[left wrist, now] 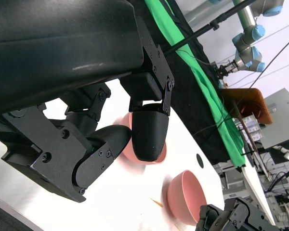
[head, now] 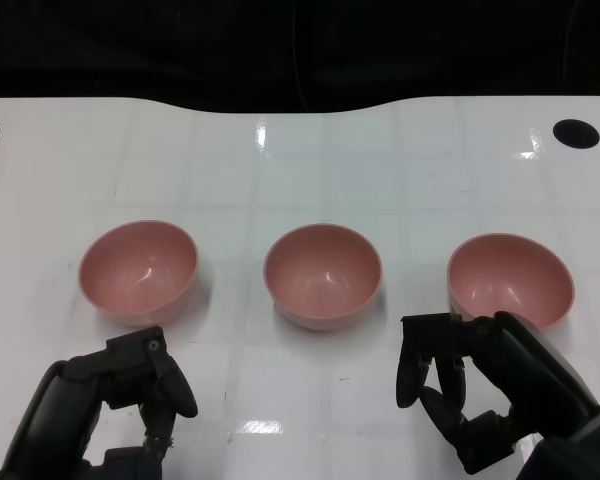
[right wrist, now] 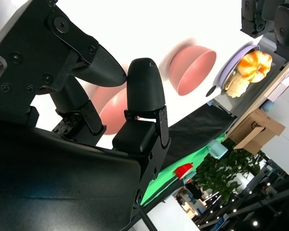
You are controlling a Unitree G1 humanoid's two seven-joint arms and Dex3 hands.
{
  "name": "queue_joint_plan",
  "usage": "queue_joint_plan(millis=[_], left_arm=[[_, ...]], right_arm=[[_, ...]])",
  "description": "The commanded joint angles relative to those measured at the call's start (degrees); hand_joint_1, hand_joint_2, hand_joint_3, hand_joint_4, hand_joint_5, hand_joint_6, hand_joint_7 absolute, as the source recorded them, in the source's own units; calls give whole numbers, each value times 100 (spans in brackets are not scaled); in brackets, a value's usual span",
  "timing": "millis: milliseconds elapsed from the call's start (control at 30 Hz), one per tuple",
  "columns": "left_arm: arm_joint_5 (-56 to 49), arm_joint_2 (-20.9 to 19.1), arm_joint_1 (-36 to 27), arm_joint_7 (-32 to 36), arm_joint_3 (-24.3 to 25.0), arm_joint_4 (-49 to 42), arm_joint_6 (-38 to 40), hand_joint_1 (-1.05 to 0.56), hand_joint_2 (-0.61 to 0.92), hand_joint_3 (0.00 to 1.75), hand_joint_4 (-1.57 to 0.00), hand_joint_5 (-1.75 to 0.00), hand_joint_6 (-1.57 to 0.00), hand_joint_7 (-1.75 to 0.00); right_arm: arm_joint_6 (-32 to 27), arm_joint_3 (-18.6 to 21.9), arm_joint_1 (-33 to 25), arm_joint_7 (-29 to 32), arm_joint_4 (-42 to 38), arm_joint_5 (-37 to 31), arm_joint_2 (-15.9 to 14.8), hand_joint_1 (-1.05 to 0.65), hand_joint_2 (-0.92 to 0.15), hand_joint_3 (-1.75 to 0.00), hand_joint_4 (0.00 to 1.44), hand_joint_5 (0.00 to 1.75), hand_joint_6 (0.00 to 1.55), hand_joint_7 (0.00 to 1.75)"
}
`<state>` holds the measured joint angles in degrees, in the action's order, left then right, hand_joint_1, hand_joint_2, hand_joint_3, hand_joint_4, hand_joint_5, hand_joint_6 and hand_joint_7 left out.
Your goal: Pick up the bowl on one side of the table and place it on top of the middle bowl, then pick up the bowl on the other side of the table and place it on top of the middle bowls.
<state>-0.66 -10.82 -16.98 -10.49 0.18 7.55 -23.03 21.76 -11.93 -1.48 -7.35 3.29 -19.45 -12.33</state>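
Bowls [head: 323, 276] plain pink, unlabelled.

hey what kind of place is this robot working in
Probably a robotics lab or demo hall. Three pink bowls sit on a white test table, another robot arm stands behind a green cloth, and cardboard boxes sit nearby.

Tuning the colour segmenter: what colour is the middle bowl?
Pink, same as the two side bowls. The middle bowl shows best in the head view.

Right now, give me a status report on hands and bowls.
Left hand and right hand shut, holding nothing. Left bowl, middle bowl, right bowl separate, unstacked. Nothing blocking.
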Motion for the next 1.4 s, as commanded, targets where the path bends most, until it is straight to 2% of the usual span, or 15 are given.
queue_joint_plan(millis=[33, 667, 833, 967, 1033, 1067, 1133, 1300, 1400], left_arm=[[6, -74, 18, -48, 44, -10, -27, -12, 39, 136, -85, -167, -81, -148], [2, -85, 11, -37, 52, -22, -66, -11, 39, 136, -85, -167, -81, -148], [9, -90, 10, -43, 54, -27, -60, -10, 39, 137, -85, -166, -81, -149], [-3, -94, 11, -41, 54, -39, -79, -10, 38, 137, -86, -166, -81, -149], [-10, -94, 1, -37, 52, -27, -58, -11, 38, 137, -85, -166, -81, -149], [2, -90, -6, -40, 50, -17, -41, -11, 39, 136, -85, -167, -81, -149], [-8, -94, -3, -39, 51, -36, -67, -12, 39, 136, -84, -166, -80, -149], [-30, -97, -10, -39, 42, -46, -105, -10, 38, 138, -84, -167, -80, -150], [-26, -97, -22, -46, 37, -39, -126, -10, 38, 138, -85, -167, -80, -150]], right_arm=[[67, 32, 29, 59, 0, 16, -39, -3, -13, -165, 95, 175, 87, 141], [44, 41, 25, 136, 3, -5, 0, -4, -13, -164, 94, 175, 86, 140], [-139, 48, 6, 244, 90, -175, 43, -6, -18, -154, 89, 171, 87, 117], [-267, 57, 7, 352, 153, -362, 56, -6, -19, -153, 89, 169, 88, 111], [-450, 75, 11, 530, 260, -693, 72, -11, -35, -114, 70, 124, 71, 78], [-515, 76, 9, 591, 298, -793, 80, -12, -38, -106, 67, 118, 69, 70], [-642, 75, 0, 626, 358, -833, 112, -14, -43, -93, 59, 113, 64, 61], [-698, 78, -3, 770, 381, -912, 116, -15, -49, -78, 44, 108, 56, 52], [-700, 110, 18, 918, 377, -1035, 87, -18, -60, -55, 33, 101, 50, 45]])
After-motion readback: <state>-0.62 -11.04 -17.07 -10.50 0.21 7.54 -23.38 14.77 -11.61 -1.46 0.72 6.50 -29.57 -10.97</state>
